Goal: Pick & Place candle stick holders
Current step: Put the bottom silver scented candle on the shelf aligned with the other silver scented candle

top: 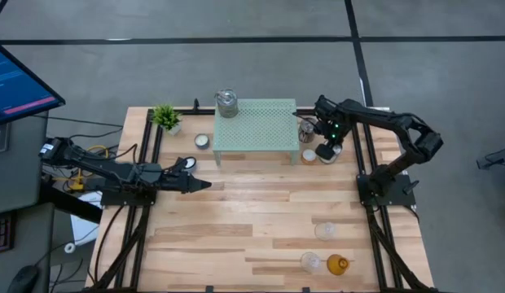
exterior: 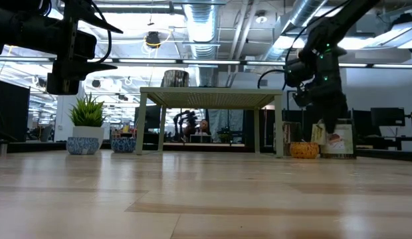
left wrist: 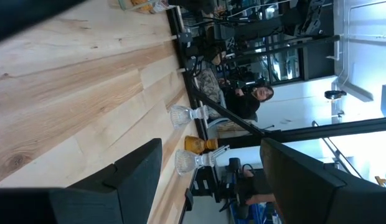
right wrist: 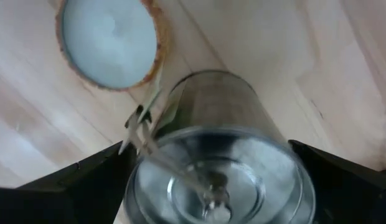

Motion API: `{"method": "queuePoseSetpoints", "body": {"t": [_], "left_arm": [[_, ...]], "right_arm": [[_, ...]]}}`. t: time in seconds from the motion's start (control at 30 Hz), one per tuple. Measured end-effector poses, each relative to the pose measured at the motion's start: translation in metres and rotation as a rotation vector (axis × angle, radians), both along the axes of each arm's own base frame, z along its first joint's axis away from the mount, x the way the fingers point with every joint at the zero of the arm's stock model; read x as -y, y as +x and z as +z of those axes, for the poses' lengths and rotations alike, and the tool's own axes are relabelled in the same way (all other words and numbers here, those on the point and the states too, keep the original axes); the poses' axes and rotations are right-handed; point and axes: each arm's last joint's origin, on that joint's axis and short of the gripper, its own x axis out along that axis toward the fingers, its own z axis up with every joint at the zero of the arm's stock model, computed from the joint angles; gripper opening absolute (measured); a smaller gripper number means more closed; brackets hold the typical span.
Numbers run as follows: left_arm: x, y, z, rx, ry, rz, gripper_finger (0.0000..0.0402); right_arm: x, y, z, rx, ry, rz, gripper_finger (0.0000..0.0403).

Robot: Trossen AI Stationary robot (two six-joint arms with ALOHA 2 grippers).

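Directly under the right pincer [right wrist: 208,168] stands a silvery glass jar [right wrist: 218,155], upright, its round mouth facing up into the wrist camera; the two dark fingers [right wrist: 87,180] flank it on either side, spread wide, apparently not yet touching the glass. So the jar lies straight ahead between the jaws, its long axis in line with the approach: a short descent and a squeeze looks like all that is wanted. An orange-rimmed tealight cup [right wrist: 109,40] sits just beside the jar on the bench [top: 261,212], close enough to be nudged. From above, this is at the right end of the pale green mesh stand [top: 256,122], on whose left end a second silvery jar [top: 226,102] stands. Left pincer [top: 205,185] waits well apart, open and empty, over bare bench.
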Motion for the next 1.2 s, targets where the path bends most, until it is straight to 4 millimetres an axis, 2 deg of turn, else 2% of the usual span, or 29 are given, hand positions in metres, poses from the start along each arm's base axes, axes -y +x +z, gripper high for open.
{"method": "queuePoseSetpoints", "body": {"t": [0.53,0.93,1.2], "left_arm": [[0.0,0.0,0.0,0.001,0.0,0.002,0.0271],[0.0,0.0,0.0,0.002,0.002,0.001,0.027],[0.0,0.0,0.0,0.003,0.008,0.001,0.027]], "right_arm": [[-0.009,-0.009,-0.018,-0.043,0.045,0.007,0.0399],[-0.01,-0.011,-0.023,-0.039,0.036,0.0,0.0332],[-0.009,-0.01,-0.023,-0.028,0.027,0.006,0.0338]]}}
